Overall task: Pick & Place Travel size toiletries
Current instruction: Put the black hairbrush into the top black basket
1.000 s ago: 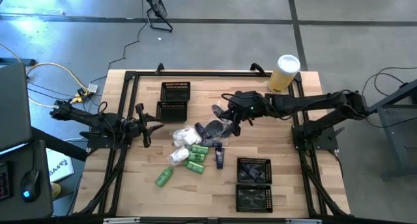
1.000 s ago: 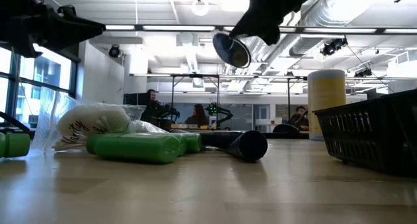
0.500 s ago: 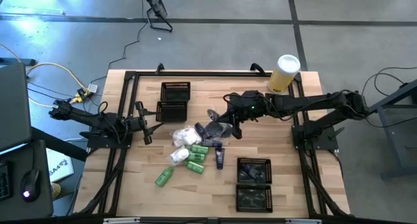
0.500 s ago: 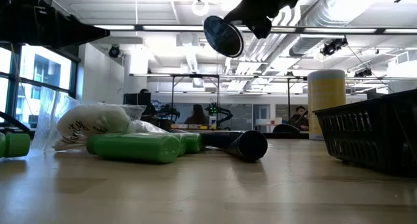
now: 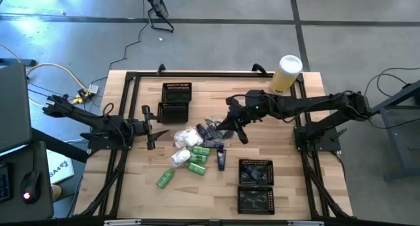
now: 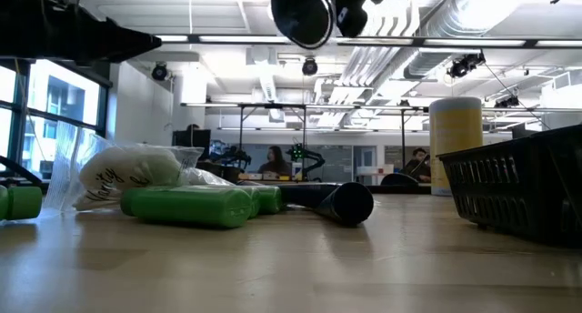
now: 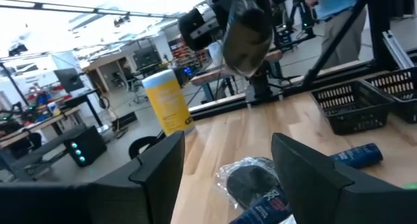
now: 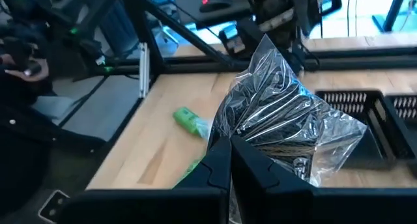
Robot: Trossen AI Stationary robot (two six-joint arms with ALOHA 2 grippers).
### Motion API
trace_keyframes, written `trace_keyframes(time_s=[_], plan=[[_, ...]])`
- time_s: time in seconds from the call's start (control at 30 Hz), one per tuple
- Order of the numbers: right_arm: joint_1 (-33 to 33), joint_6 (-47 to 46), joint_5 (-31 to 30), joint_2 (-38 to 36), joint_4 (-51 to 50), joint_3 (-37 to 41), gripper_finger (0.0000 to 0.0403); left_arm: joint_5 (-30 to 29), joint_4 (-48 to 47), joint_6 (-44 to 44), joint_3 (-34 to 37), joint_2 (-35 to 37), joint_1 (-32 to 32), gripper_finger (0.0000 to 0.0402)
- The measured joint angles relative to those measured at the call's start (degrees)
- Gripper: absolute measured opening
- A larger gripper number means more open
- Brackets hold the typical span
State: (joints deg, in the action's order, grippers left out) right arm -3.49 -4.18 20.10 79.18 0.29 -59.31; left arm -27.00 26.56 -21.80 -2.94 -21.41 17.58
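Observation:
My right gripper [image 5: 226, 124] is shut on a clear crinkly packet [image 8: 280, 113] with a round dark flat case [image 6: 303, 13] inside, held in the air over the middle of the table. Below it lie the other travel size toiletries: white packets [image 5: 187, 137], green bottles [image 5: 197, 161], dark tubes [image 5: 221, 160] and another packed dark case [image 7: 251, 182], all flat on the wood. My left gripper [image 5: 152, 129] stands open at the table's left, pointing level at the pile and touching nothing. My right gripper pinches the clear packet at one edge [image 8: 244, 136] between its two shut fingers. The fingers come from the table's right side, slanting a little down. The packet sticks out beyond the fingertips, lifted clear of the table and the pile.
Two black mesh trays stand at the far left, two more at the near right. A tall yellow cylinder with a white lid [image 5: 287, 73] stands at the far right corner. Bare wood lies along the near edge.
My right gripper has risen and turned at the wrist, carrying the packet with the dark case higher above the pile and a little toward the table's near edge.

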Motion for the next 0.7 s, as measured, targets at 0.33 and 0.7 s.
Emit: trace_keyframes(time_s=[0.33, 0.7], plan=[[0.09, -0.10, 1.10, 0.00, 0.90, 0.00, 0.0002, 13.75, 6.43, 6.01, -2.12, -11.00, -11.88, 0.0222], [0.09, 1.04, 4.30, 0.00, 0.88, 0.00, 0.0002, 31.81, 11.56, 8.17, -10.02, -26.16, -25.05, 0.0178]])
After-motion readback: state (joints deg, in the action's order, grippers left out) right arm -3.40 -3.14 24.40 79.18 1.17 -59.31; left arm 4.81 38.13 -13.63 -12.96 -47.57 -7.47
